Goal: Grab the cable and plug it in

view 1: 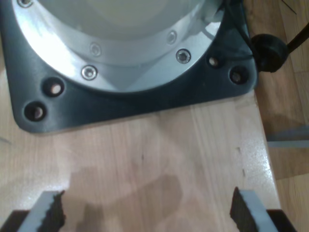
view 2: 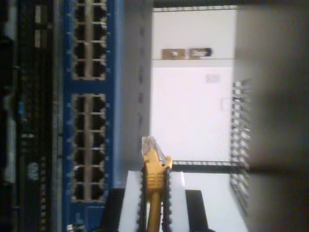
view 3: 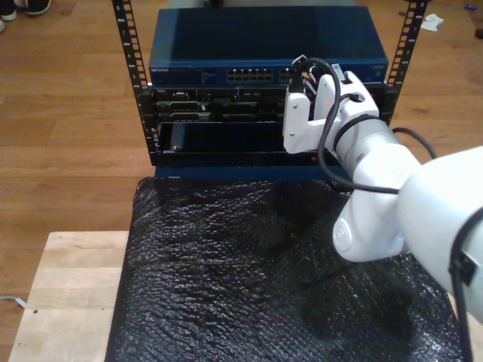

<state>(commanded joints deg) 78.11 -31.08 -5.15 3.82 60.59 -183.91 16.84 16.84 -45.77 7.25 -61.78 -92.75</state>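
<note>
My second gripper (view 2: pixel 154 193), the end effector nearest the lens in the second wrist view, is clenched on the cable (view 2: pixel 154 179); its clear plug (view 2: pixel 148 144) sticks out past the pads, just short of the blue network switch (view 2: pixel 87 121) with its banks of ports. In the exterior view this arm reaches from the exterior view's right over the black mat (view 3: pixel 249 271) up to the rack (view 3: pixel 264 83). My first gripper (view 1: pixel 147 208) hangs released, pads well apart, over the wooden desk (view 1: pixel 145 154), beyond it a dark arm base plate (view 1: pixel 140 96).
</note>
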